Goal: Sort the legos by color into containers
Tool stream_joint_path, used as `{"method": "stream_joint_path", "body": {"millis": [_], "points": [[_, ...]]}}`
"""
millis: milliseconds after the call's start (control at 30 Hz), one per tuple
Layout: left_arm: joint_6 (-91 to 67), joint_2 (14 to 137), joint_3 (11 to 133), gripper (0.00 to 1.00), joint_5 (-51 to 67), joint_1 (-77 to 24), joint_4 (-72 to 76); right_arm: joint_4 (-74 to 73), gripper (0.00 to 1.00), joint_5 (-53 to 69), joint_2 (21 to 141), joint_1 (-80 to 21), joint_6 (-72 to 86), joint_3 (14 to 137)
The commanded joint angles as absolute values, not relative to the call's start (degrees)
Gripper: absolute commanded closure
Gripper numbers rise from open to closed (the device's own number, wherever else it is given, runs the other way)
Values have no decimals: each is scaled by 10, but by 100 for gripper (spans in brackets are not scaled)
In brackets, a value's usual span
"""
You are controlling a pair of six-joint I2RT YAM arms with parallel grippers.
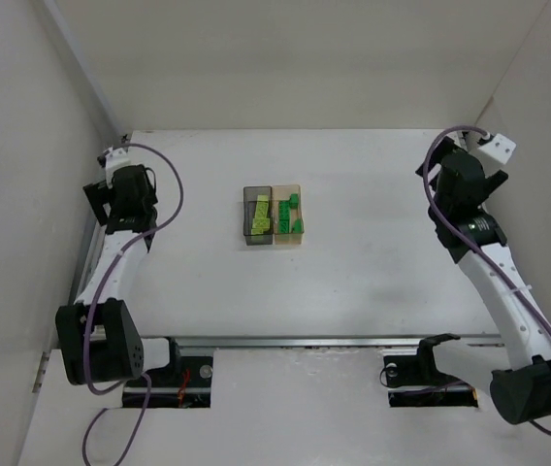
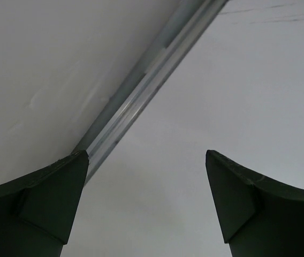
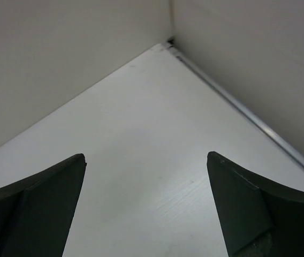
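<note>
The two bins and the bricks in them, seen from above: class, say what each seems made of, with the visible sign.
Grey bin: probably smoky translucent plastic, with thin straight walls and the table showing dimly through. Amber bin: likely the same plastic, tinted orange, paler and see-through. Yellow-green bricks and dark green bricks: apparently opaque moulded plastic, with solid even colour and blocky edges; gloss too small to judge.

White tabletop [image 1: 353, 282] boxed in by plain white wall panels on L [image 1: 23, 194], back [image 1: 305, 58] & R [image 1: 547, 87]; light is soft & even, shadows faint. Ahead-left of the left gripper [image 2: 146, 155] an alu rail [image 2: 141, 91] runs diagonally btw table & wall. Ahead of the right gripper [image 3: 146, 155] two walls meet in a corner [image 3: 171, 42], w/ a thin metal strip [image 3: 259, 120] along the wall foot to its right.
</note>
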State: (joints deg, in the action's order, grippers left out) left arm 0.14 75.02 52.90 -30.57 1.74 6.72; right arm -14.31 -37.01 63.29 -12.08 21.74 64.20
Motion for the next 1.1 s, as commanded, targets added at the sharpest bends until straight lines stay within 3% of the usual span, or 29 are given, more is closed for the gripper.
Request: {"method": "stream_joint_path", "body": {"millis": [0,167,500,600,1067], "points": [[-58,696,494,11,-331,60,37,-106,0,-545,619,-124,197,610],[-72,671,476,8,-292,83,11,-106,0,-518,649,-124,176,623],[-72,655,471,5,-280,83,11,-272,0,-502,745,-124,274,736],[-66,655,466,1,-264,83,11,-272,0,-497,745,-124,279,736],[-71,650,444,1,-239,83,17,-237,0,-479,704,-124,279,705]]}}
